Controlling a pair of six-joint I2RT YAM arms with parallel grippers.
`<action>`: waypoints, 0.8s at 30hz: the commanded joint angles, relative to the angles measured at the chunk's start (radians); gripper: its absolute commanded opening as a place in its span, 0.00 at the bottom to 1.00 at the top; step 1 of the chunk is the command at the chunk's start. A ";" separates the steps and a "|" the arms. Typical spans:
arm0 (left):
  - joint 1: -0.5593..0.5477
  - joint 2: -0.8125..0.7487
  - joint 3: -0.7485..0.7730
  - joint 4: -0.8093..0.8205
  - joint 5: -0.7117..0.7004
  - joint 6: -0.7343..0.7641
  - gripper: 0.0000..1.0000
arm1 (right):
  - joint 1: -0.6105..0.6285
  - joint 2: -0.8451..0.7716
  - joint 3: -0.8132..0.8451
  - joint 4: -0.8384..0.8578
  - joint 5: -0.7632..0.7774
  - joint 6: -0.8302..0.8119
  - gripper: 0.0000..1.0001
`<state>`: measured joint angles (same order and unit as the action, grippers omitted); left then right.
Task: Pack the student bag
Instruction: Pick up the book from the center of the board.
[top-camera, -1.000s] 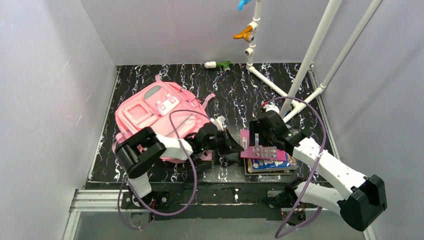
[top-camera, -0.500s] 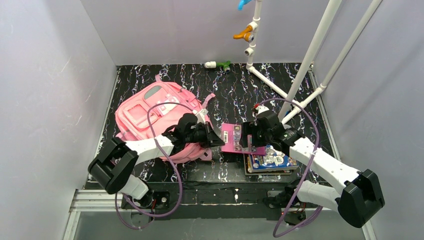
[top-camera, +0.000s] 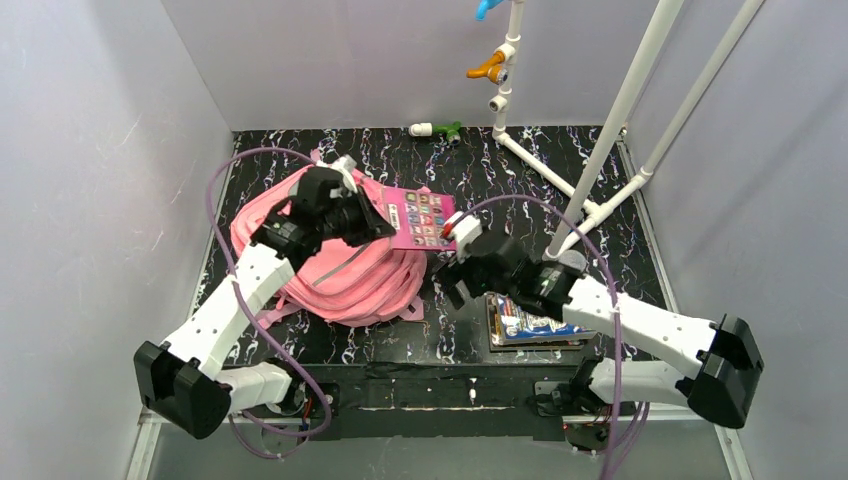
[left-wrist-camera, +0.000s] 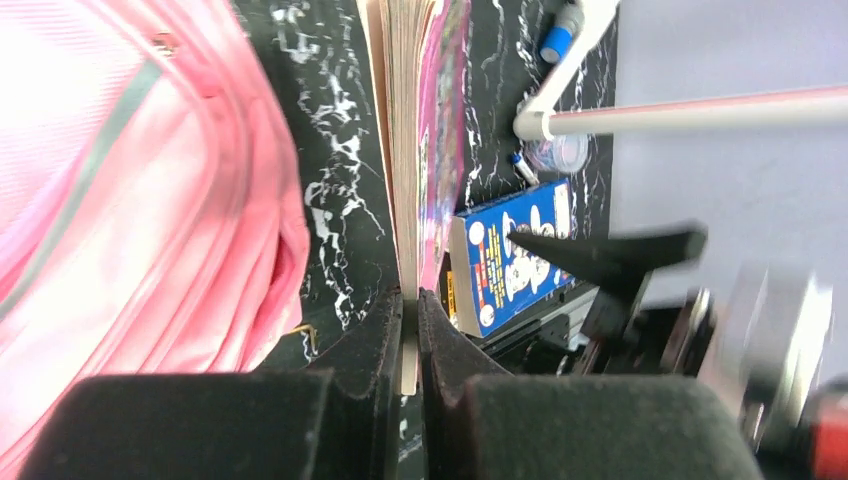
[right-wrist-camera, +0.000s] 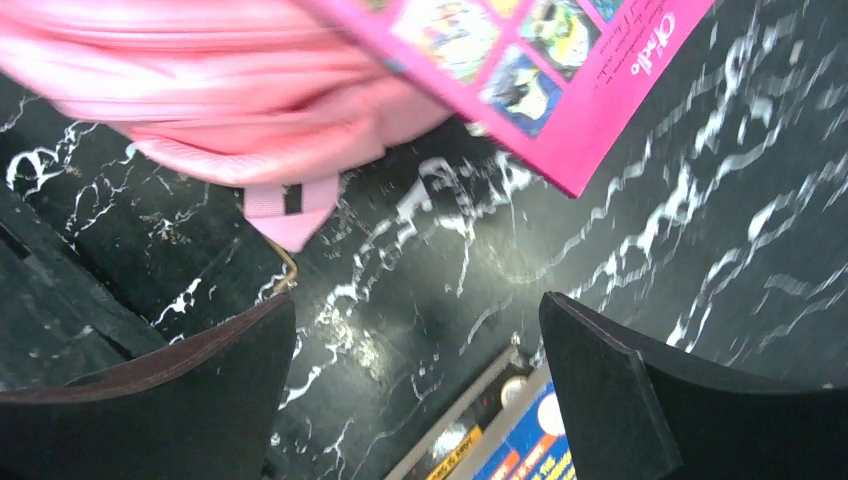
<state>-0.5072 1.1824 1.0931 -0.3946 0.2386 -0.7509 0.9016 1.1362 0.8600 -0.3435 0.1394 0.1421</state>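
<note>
Our left claw (left-wrist-camera: 410, 300) pinches the pink book (top-camera: 422, 218) by one edge, right claw (right-wrist-camera: 418, 370) spread empty; we fear the book twisting loose or snagging the student bag (top-camera: 340, 275).

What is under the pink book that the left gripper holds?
Below the pink book lie the student bag's edge and black table. What the book covers is unseen.

Pale lavender walls (top-camera: 90, 150); black white-veined tabletop (top-camera: 480, 170); white pipe frame (top-camera: 625, 100) far right.

Left tool (left-wrist-camera: 410, 305) clamped shut, right tool (right-wrist-camera: 415, 320) spread wide
</note>
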 joint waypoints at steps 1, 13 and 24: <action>0.113 0.032 0.118 -0.322 0.076 -0.073 0.00 | 0.229 0.014 -0.012 0.224 0.411 -0.283 0.98; 0.261 0.007 0.103 -0.316 0.381 -0.291 0.00 | 0.368 0.423 -0.038 1.070 0.805 -0.846 0.95; 0.280 -0.015 0.081 -0.341 0.390 -0.280 0.00 | 0.318 0.472 0.007 1.102 0.747 -0.856 0.53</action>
<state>-0.2359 1.1946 1.1858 -0.7155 0.5705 -1.0328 1.2430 1.6646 0.8371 0.6876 0.9051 -0.7101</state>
